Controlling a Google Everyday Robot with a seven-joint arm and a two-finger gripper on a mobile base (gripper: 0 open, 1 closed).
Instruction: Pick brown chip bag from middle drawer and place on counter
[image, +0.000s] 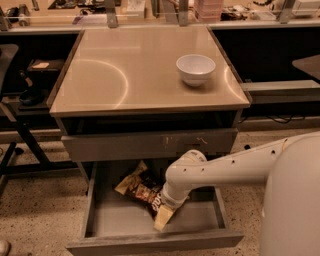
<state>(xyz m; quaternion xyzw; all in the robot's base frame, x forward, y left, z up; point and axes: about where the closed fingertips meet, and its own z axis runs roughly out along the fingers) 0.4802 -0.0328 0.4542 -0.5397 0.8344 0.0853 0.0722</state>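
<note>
The brown chip bag (138, 186) lies in the open middle drawer (150, 243), near its centre. My gripper (168, 201) reaches down into the drawer from the right and sits on the bag's right part, its tan finger showing below the white wrist. The beige counter (125, 70) is above the drawer.
A white bowl (195, 68) stands on the counter's right rear part. A shut grey drawer front with small orange marks (150, 145) is just above the open drawer. A cluttered bench (150, 12) runs behind. My white arm and body fill the lower right.
</note>
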